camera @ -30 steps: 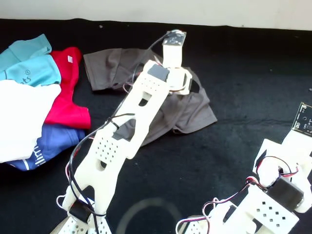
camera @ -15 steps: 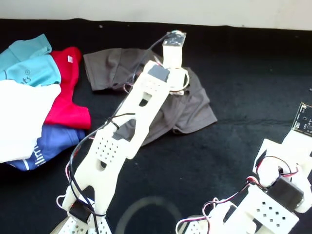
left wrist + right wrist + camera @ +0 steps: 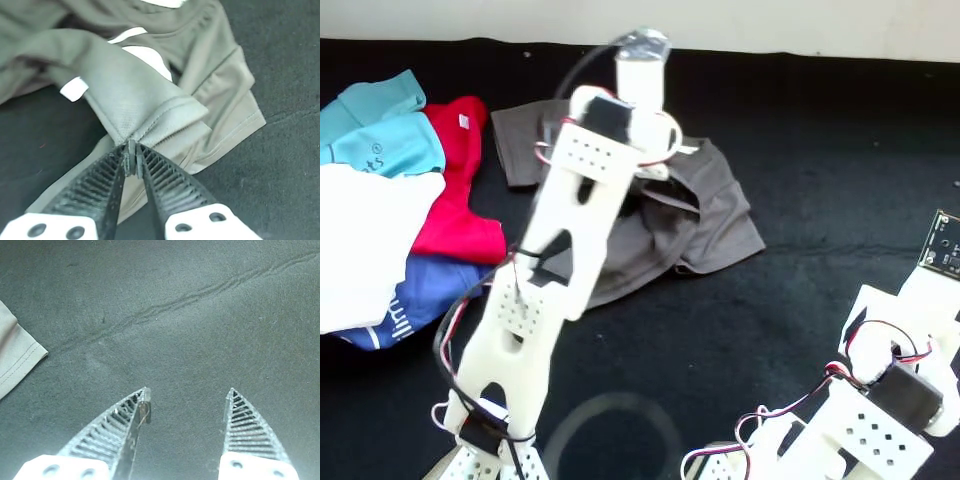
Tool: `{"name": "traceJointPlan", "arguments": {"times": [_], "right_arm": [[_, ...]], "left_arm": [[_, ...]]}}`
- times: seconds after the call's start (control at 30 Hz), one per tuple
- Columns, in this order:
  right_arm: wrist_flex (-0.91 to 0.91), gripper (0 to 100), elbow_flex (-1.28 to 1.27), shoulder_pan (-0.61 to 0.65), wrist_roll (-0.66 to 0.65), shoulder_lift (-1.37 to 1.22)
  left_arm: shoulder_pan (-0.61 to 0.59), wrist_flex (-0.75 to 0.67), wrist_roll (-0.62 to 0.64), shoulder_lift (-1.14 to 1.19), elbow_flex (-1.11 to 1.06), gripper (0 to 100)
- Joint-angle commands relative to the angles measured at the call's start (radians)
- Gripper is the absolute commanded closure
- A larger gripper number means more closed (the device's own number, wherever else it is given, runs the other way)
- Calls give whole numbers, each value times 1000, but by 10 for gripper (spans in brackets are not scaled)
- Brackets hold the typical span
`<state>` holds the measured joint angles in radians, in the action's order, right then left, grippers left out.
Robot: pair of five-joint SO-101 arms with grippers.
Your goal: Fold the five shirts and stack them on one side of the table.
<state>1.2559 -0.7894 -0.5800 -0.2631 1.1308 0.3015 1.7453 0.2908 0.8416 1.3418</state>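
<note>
A grey shirt lies spread in the middle of the black table, partly under the left arm. My left gripper is shut on a hemmed edge of the grey shirt, which rises in a fold from the cloth below. In the high view the left gripper is over the shirt's far half. At the left lie several more shirts in a heap: teal, red, white and blue. My right gripper is open above bare table, and a corner of the grey shirt lies to one side.
The right arm is folded back at the near right corner. A faint ring mark shows on the table near the front. The black cloth has a long crease under the right gripper. A pale wall borders the far edge.
My left arm has swung toward the far left, lifting the pinched edge of the grey shirt and pulling a fold over the cloth. The right arm has kept still.
</note>
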Motion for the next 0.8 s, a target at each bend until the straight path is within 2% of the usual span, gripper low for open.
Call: {"name": "traceJointPlan", "arguments": {"times": [0.0,0.17,0.23,0.43,0.6,0.7,0.77], "right_arm": [[-4,762,-2,-1,14,7],[-5,762,-2,-1,14,7],[-7,762,-2,-1,14,7],[-5,762,-2,31,14,7],[1,762,-2,104,14,7],[1,762,-2,142,14,7],[1,762,-2,165,14,7]], "left_arm": [[-76,29,0,-101,41,992],[-174,34,0,-222,-160,992],[-209,34,-3,-306,-326,992],[-308,25,-130,-585,-931,992],[-397,-219,-169,-616,-1299,992],[-403,-394,-167,-625,-1446,992],[-400,-462,-166,-627,-1503,992]]}}
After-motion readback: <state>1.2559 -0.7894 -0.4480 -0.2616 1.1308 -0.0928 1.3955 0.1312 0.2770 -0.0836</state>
